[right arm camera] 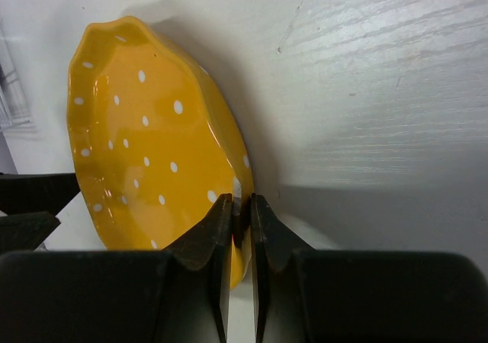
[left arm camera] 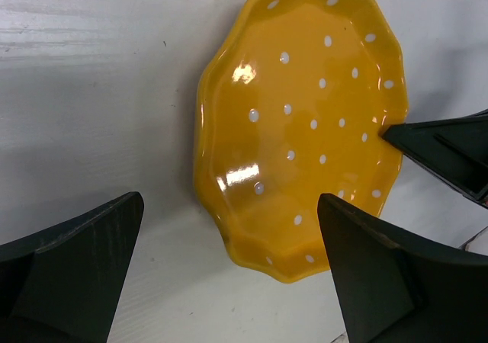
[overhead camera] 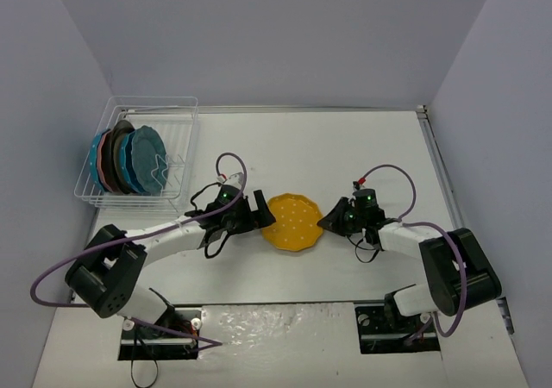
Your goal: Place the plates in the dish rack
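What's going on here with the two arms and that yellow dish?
Two robot arms are filling a dish rack. The right gripper is shut on the rim of the yellow plate at mid-table, and the left gripper hangs open at its opposite edge. Several plates already stand in the rack, far left.

The yellow plate [overhead camera: 293, 222] sat mid-table and it was hemmed in on both sides! The right gripper [right arm camera: 242, 202] was clamped on its right rim, so that edge was blocked. The left gripper [overhead camera: 260, 215] stood just beside the left rim with its jaws spread wide, crowding that side too. Beyond the plate's far edge, bare table [overhead camera: 345, 147] ran to the back wall [overhead camera: 285, 34], leaving room to pass. At the rack [overhead camera: 185, 112], stacked plates [overhead camera: 129, 159] filled the left rows, while the wire slots [overhead camera: 175, 168] on the right stood free. The left arm [overhead camera: 172, 231] lay between the yellow plate and the rack, right in the way.
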Controlling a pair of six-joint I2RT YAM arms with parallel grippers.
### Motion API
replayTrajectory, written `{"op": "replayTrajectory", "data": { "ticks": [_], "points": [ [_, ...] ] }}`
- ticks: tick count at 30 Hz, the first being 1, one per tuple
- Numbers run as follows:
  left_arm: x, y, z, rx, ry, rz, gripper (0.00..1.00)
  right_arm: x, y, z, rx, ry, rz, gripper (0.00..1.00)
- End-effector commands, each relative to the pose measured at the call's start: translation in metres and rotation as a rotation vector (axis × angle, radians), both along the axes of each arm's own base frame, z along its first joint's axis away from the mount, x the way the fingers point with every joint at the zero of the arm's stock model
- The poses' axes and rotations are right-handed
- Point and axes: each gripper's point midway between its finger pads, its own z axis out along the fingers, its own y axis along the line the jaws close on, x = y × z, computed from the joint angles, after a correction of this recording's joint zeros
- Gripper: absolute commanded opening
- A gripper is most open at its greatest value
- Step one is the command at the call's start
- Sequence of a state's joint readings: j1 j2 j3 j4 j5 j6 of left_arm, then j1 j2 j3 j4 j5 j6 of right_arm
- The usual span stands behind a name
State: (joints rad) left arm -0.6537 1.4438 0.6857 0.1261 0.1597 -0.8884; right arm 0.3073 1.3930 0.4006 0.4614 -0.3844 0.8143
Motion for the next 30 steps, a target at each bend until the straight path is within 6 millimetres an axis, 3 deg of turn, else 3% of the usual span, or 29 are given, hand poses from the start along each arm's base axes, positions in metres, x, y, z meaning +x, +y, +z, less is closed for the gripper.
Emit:
{"op": "replayTrajectory", "data": {
  "ticks": [1, 9, 17, 19, 24, 30],
  "points": [
    [0.022, -0.024, 0.035, -0.141, -0.068, 0.033, 0.97, 0.031, 0.03, 0.067, 0.213, -0.198, 0.04, 0.0],
    [0.023, -0.031, 0.024, -0.154, -0.016, 0.04, 0.97, 0.027, 0.038, 0.072, 0.295, -0.2, 0.058, 0.0],
    [0.024, -0.037, 0.034, -0.208, -0.029, 0.039, 0.94, 0.026, 0.042, 0.073, 0.332, -0.208, 0.073, 0.0],
    [0.024, -0.039, 0.039, -0.225, -0.035, 0.034, 0.89, 0.025, 0.042, 0.073, 0.329, -0.209, 0.075, 0.0],
    [0.024, -0.042, 0.048, -0.265, -0.045, 0.028, 0.52, 0.025, 0.042, 0.072, 0.33, -0.213, 0.079, 0.0],
    [0.022, -0.047, 0.055, -0.307, -0.05, 0.018, 0.29, 0.026, 0.043, 0.074, 0.342, -0.218, 0.087, 0.0]
  ]
}}
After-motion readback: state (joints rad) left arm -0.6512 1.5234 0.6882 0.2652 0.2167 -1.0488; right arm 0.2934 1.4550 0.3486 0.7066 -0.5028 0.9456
